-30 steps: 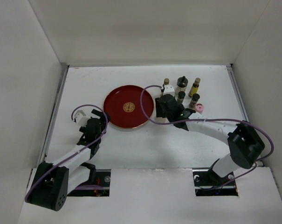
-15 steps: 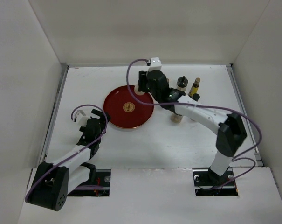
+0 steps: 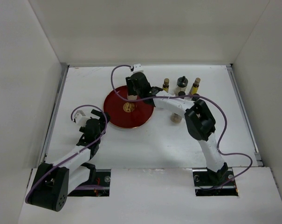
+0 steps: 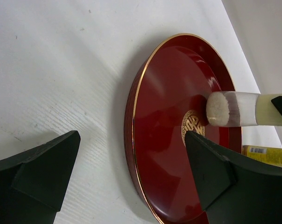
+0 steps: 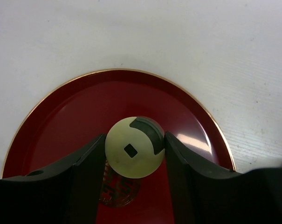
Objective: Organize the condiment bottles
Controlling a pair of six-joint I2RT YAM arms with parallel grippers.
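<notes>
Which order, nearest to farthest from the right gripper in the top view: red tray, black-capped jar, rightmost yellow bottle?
1. red tray, beneath the right gripper.
2. black-capped jar, back row, middle.
3. rightmost yellow bottle, back row's right end.

Bright, even light — soft shadows; glare streak on red tray (image 5: 193, 140); wrist foreground blurred.

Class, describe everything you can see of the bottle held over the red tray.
The bottle is small and upright, with a round cream cap marked by a small dark square at its centre. Below the cap the body looks clear, with a pale tan base. The right gripper is shut on it, a black finger on each side. It is over the red tray, near the gold emblem; whether its base touches the tray cannot be told.
</notes>
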